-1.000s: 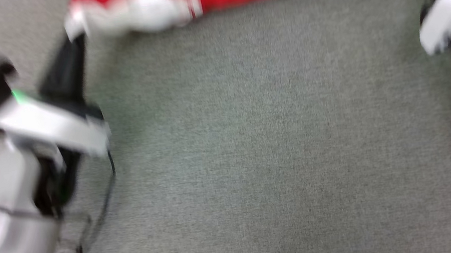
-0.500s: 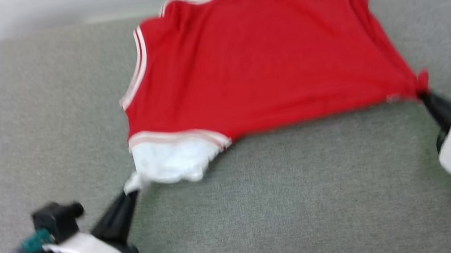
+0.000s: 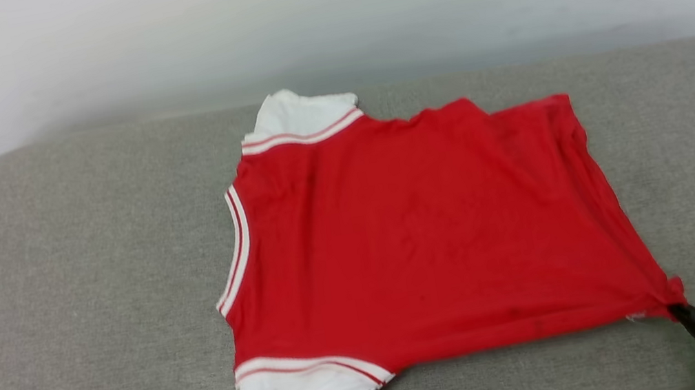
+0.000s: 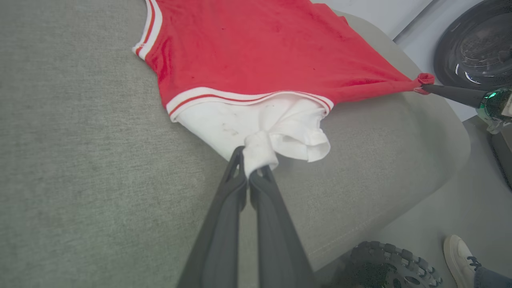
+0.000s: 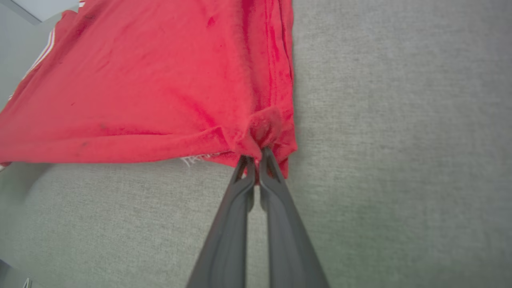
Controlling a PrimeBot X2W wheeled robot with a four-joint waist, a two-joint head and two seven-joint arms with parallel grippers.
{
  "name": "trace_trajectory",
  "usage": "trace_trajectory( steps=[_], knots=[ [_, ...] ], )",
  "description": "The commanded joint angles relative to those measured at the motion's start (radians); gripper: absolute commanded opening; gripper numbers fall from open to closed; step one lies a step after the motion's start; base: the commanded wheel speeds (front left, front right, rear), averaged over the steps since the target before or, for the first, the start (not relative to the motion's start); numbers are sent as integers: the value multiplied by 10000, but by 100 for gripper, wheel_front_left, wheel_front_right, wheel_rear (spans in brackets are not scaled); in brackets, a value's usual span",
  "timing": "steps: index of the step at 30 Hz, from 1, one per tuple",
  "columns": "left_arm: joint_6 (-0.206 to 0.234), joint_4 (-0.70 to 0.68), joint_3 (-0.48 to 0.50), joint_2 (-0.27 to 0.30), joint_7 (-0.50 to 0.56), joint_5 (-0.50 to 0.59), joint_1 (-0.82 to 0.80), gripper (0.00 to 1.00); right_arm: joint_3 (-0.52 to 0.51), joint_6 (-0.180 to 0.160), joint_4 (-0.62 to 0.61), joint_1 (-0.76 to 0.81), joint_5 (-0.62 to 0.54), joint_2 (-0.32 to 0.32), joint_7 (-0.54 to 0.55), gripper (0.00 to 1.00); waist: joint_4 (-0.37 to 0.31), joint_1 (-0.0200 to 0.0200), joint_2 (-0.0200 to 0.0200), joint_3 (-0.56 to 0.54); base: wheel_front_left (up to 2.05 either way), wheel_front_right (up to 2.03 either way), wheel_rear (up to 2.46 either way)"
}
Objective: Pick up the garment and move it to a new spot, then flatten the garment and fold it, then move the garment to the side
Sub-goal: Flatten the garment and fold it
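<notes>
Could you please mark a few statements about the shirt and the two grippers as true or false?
The left gripper is shut on a white sleeve of the garment. True.
The right gripper hangs open above the garment. False: it is shut on a red corner.
The garment lies on a grey cushion. True.
A shoe rests on the cushion. False: the shoe is on the floor beside it.

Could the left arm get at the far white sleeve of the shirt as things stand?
Probably not yet. The left end effector is shut on the near white sleeve of the garment, so it is occupied. The far sleeve lies beyond the red body, with nothing over it.
</notes>
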Motion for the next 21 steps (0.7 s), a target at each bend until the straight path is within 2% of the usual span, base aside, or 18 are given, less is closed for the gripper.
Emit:
trace_trajectory(
  steps=[1, 8, 11, 21],
  knots=[
    [93, -244, 24, 116, -4, -134, 255, 0, -160, -7, -190, 301, 10, 49, 71, 0, -90, 3, 0, -151, 0, 0, 0],
    [512, -1446, -17, 599, 77, -789, 1582, 0, -867, -6, -1310, 1648, -58, 355, 605, 0, -183, 3, 0, -344, 0, 0, 0],
    [526, -1770, -103, 756, 140, -907, 1921, 0, -1126, -7, -1687, 2177, -44, 502, 922, 0, -191, 3, 0, -328, 0, 0, 0],
    [705, -2026, 355, 984, -90, -521, 1267, 0, -1685, -6, -2758, 2244, 138, 945, 1384, 0, -255, 3, 0, 42, 0, 0, 0]
  ],
)
